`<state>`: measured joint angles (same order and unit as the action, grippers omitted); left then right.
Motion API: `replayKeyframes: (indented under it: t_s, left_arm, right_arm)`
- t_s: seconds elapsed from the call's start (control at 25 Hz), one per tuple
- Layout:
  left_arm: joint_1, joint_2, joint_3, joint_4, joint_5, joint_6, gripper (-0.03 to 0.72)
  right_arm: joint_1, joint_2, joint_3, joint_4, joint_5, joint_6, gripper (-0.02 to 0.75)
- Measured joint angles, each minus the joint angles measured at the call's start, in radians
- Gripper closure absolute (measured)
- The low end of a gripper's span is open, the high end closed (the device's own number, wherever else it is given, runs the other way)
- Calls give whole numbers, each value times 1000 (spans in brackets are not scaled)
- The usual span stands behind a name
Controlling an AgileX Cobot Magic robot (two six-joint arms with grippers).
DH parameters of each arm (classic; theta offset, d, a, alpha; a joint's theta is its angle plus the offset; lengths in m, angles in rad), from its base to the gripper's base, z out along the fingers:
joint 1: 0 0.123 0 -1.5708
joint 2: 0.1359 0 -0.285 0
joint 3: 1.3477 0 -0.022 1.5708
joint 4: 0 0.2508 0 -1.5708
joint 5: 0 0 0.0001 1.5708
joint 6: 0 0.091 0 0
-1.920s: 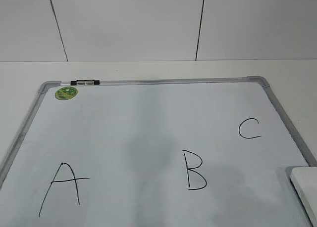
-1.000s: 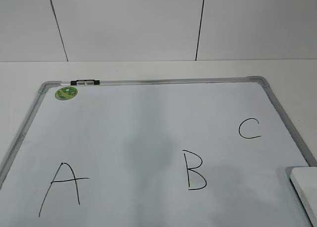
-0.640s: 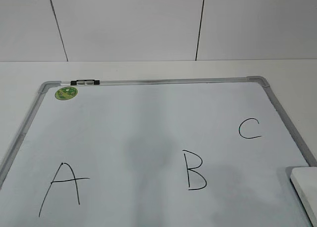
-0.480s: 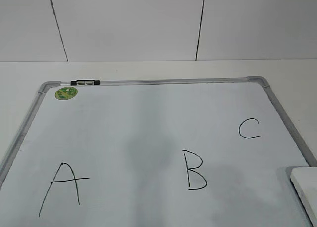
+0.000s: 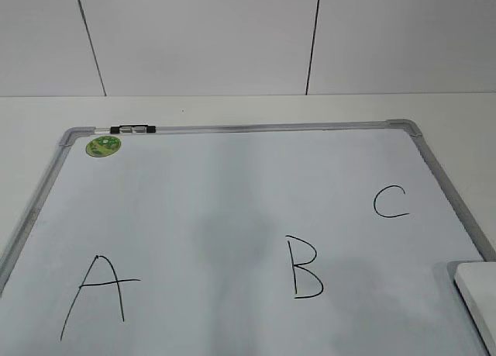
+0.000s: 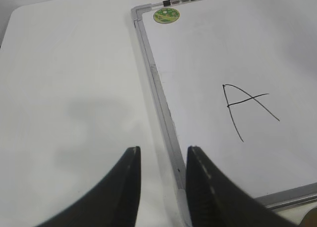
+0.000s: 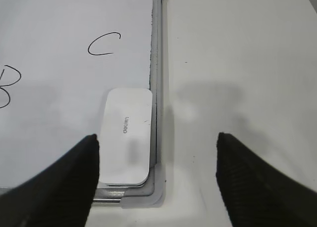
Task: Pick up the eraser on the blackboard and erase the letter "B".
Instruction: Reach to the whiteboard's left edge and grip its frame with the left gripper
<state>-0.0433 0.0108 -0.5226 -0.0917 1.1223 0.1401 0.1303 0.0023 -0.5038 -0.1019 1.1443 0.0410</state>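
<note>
The blackboard [image 5: 232, 185] is a white board with a grey frame and a green sticker [image 5: 103, 146]. The black letter "B" [image 5: 304, 267] is drawn near its front middle, and part of it shows in the right wrist view [image 7: 7, 86]. The white eraser [image 5: 479, 298] lies flat in the board's front right corner [image 7: 125, 136]. My right gripper [image 7: 156, 143] is open wide and empty, held above the eraser and the board's corner. My left gripper [image 6: 162, 155] is open and empty above the board's left frame [image 6: 161, 103]. Neither gripper shows in the exterior view.
The black "A" [image 5: 97, 294] [image 6: 245, 108] and "C" [image 5: 390, 202] [image 7: 104, 44] flank the "B". A black-and-clear clip [image 5: 132, 129] sits on the top frame. White tabletop [image 6: 69, 88] surrounds the board, and a white wall stands behind.
</note>
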Motion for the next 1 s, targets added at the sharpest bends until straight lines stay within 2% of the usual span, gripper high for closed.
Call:
replayKeyframes:
  t_s: [0.24, 0.36, 0.56, 0.76, 1.0]
  left_arm:
    - [0, 18, 0, 9, 0, -2, 449]
    - [0, 96, -6, 9, 5, -36, 449]
    - [0, 310, -70, 9, 28, -60, 449]
    - [0, 561, -151, 5, 103, -140, 449]
    - [0, 834, -247, -11, 118, -150, 449]
  right_arm:
    - [0, 2, -25, 23, 57, 19, 155]
    - [0, 40, -44, 44, 106, 25, 155]
    - [0, 155, -88, 67, 116, 62, 155]
    - [0, 299, -115, 78, 116, 75, 155]
    - [0, 449, -115, 137, 116, 79, 155]
